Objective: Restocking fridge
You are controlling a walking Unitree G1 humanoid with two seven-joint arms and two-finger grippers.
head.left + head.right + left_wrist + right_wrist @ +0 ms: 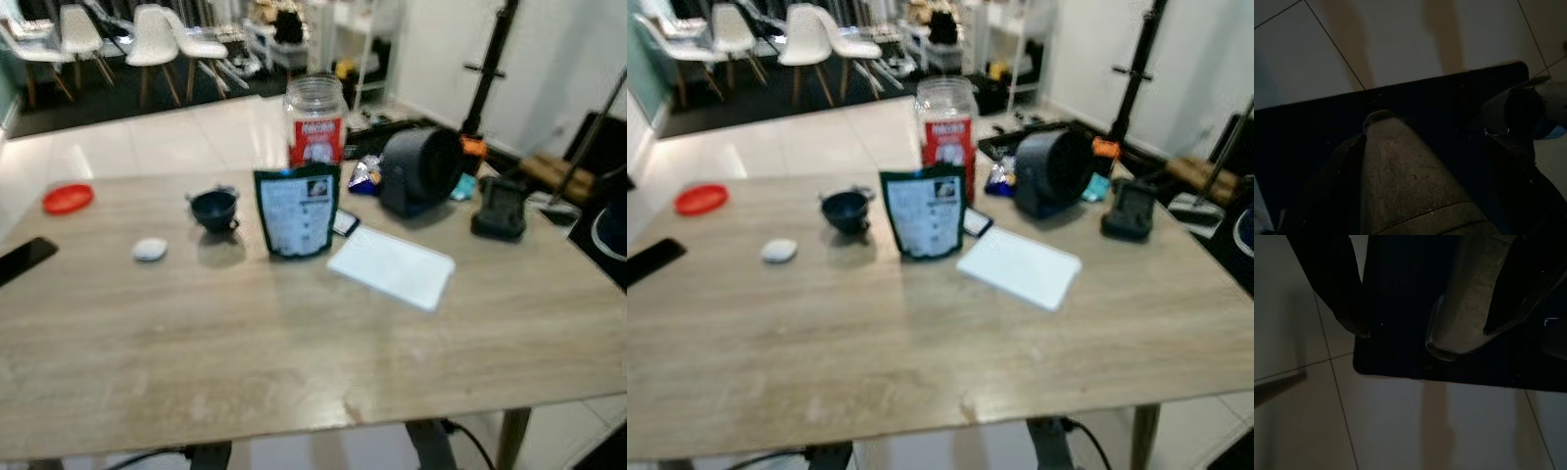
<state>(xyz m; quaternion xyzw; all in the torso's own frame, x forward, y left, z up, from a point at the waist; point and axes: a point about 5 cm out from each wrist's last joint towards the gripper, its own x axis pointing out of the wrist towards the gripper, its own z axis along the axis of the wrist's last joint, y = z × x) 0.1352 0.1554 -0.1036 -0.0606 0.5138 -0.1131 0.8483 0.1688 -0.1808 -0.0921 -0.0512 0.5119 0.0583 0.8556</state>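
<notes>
right gripper point(1422, 330) is moving over floor tiles, fingers parted; left gripper's state cannot be told. dark pouch point(297, 212) is stood mid-table point(294, 343), red-labelled jar point(315, 121) at the far edge.

Wooden table point(294, 352) carrying, in a loose row: red lid point(68, 199), black phone point(24, 259), small white object point(149, 250), dark cup point(214, 210), upright dark pouch point(297, 212), red-labelled jar point(314, 121) behind it, white pad point(392, 266), black fan point(419, 171), black device point(501, 209). No jaws appear over the table for reference.
</notes>
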